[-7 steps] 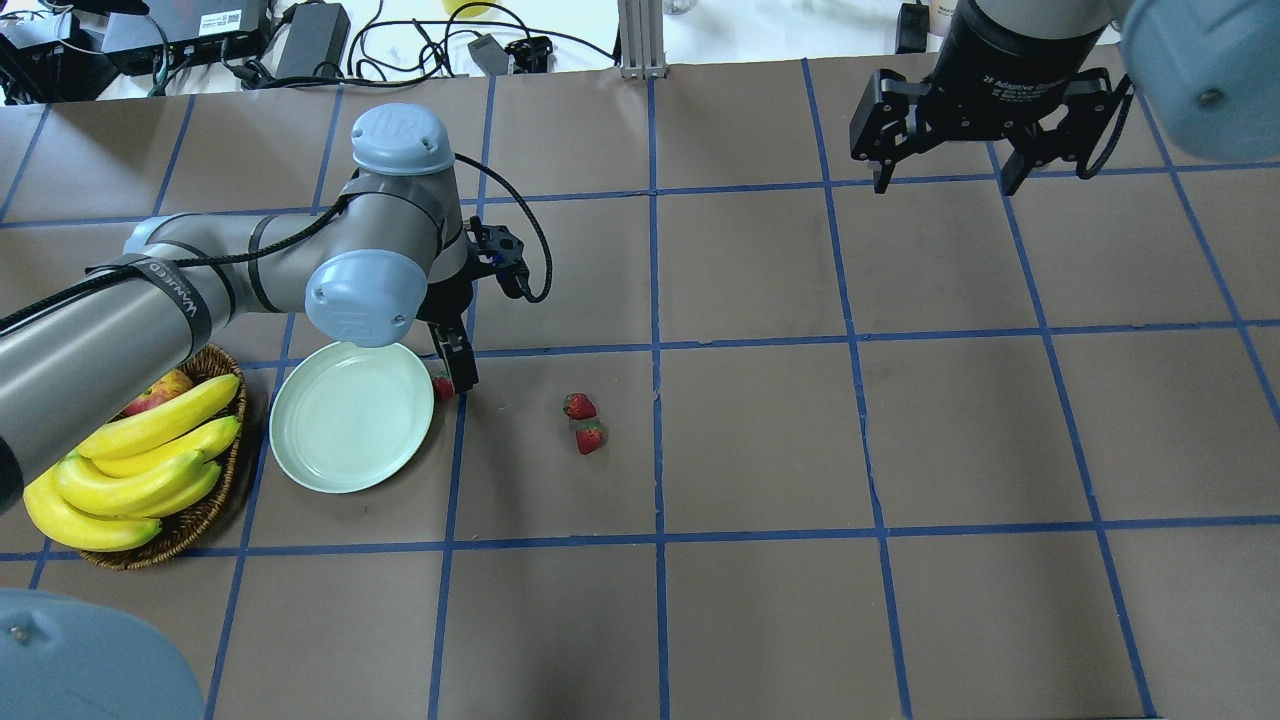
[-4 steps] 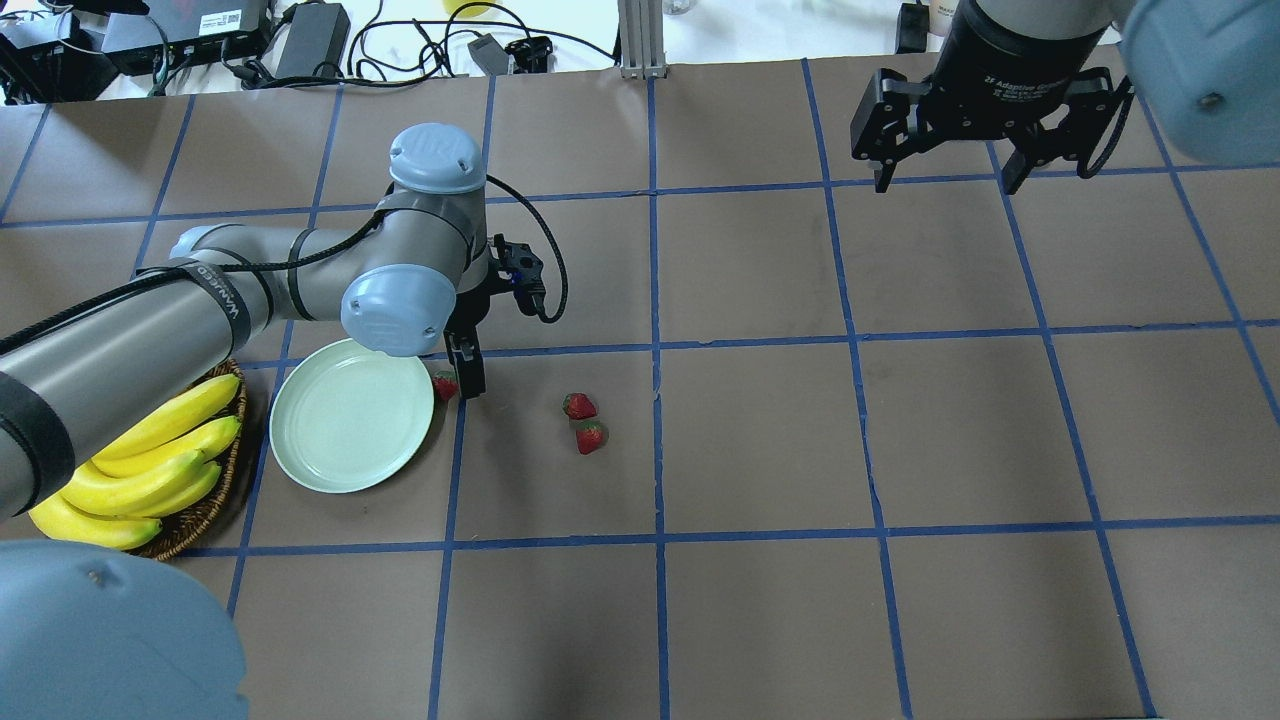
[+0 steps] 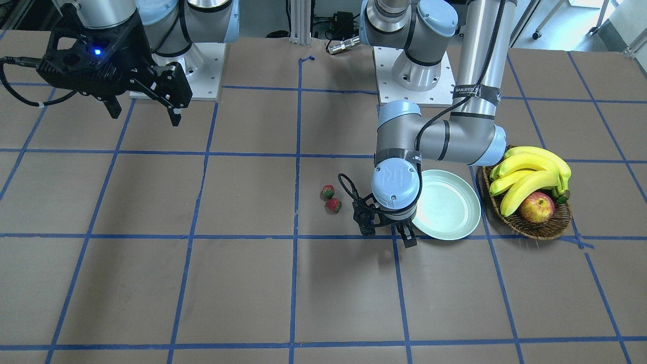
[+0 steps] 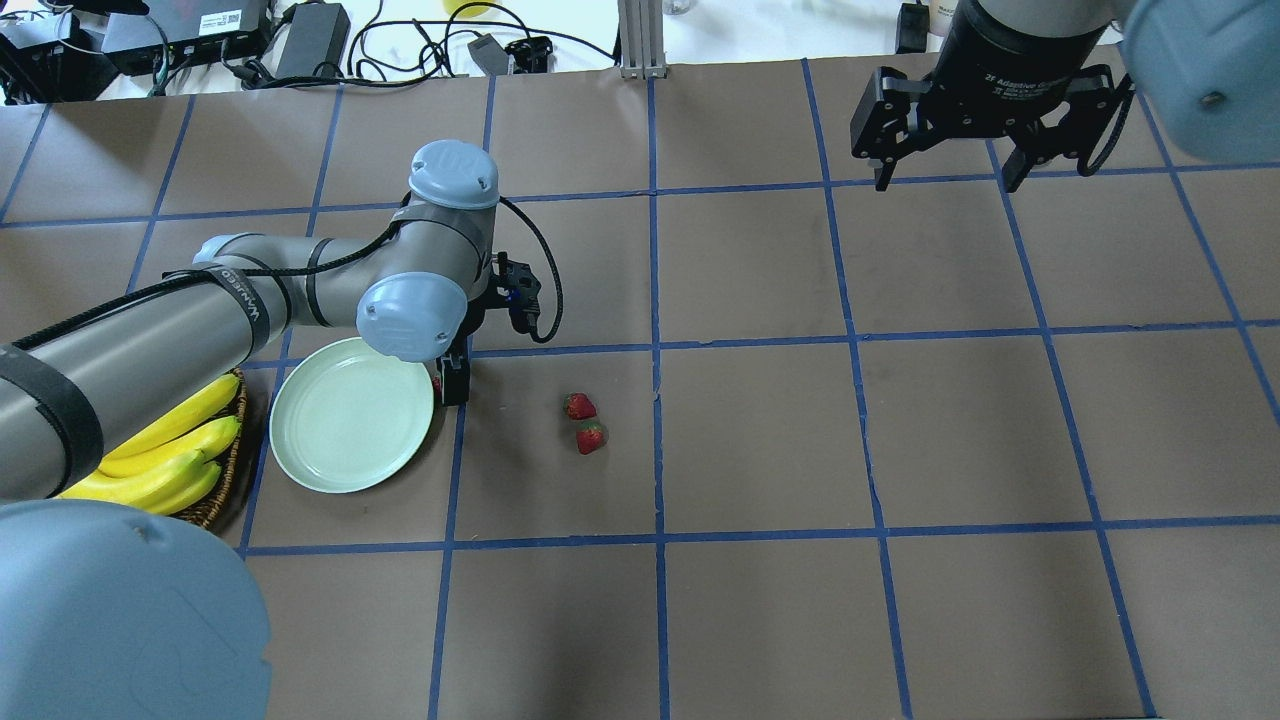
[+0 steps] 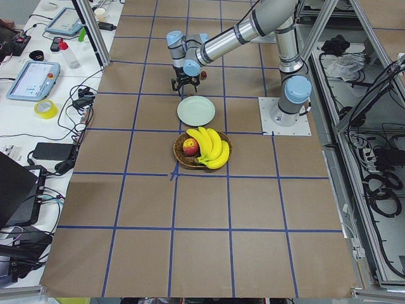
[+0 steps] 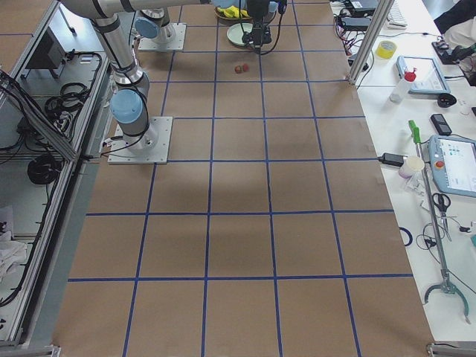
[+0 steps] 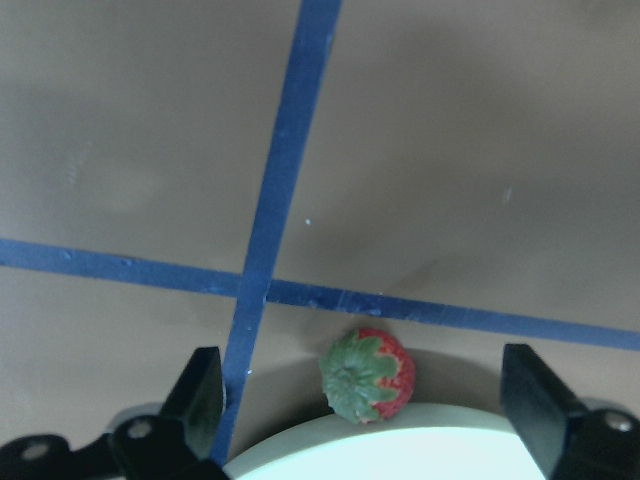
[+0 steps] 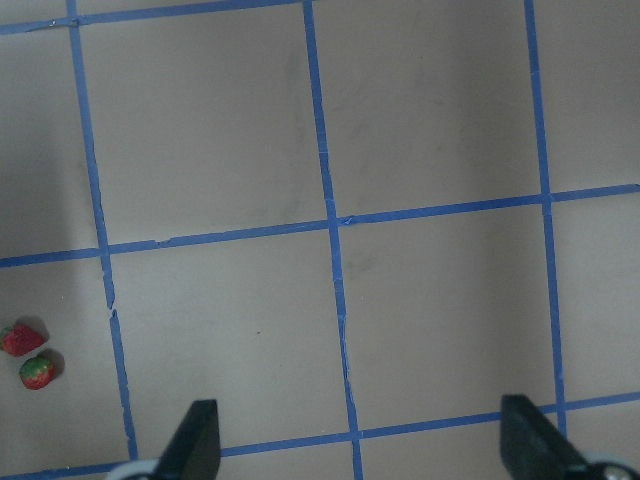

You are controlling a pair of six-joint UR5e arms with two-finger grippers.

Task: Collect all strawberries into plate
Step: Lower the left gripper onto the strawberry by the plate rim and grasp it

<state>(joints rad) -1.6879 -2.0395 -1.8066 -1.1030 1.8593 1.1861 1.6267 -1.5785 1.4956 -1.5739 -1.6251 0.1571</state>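
- Strawberries (image 4: 579, 405): 3, all on desk (image 4: 760, 450), none in plate (image 4: 350, 415).
- Plate sits left side of desk, just right of basket (image 3: 536, 230) w/ bananas (image 3: 525, 172) & apple (image 3: 537, 207).
- Third strawberry (image 7: 367, 375) lies at plate's far-right rim, looks to be touching it, green cap facing my wrist cam.
- Other two strawberries (image 4: 590, 437) lie just beside each other near mid-desk, well right of plate.
- My left end effector (image 7: 362, 360): low over desk, fingers spread wide either side of third strawberry, neither on it; nothing held.
- My right end effector (image 4: 945, 175): far right, raised, wide open, empty.
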